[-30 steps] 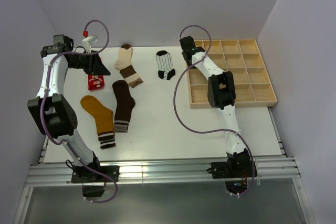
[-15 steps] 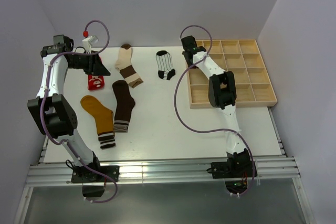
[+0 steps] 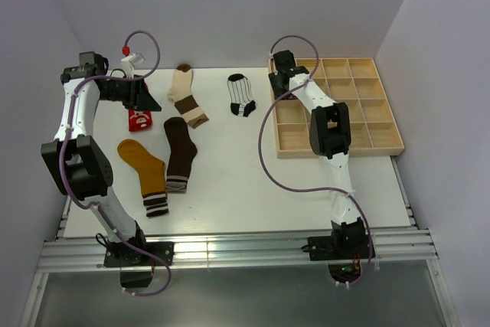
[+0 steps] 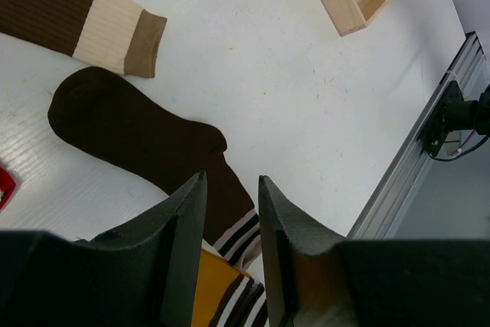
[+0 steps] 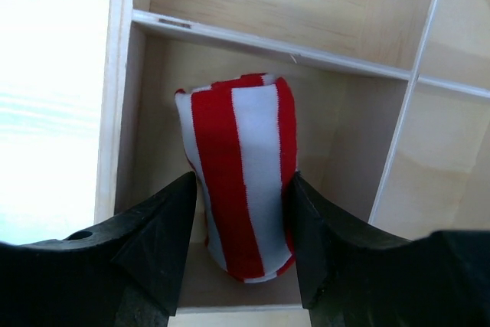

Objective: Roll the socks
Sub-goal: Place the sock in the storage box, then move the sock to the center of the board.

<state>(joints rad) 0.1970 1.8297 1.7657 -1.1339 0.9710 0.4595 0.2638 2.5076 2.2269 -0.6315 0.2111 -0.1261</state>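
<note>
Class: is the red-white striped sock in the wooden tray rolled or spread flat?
Rolled: the sock is a compact bundle in one tray compartment.

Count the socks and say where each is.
6. On the table: cream-and-brown sock, black-striped white sock, dark brown sock, mustard sock, red patterned sock partly hidden by the left gripper. Rolled red-white striped sock: in a tray compartment. None seems fully hidden.

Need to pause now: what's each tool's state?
Left tool: partly open, empty, above the dark brown sock.
Right tool: straddles the rolled red-white sock in the tray; grip cannot be told.
</note>
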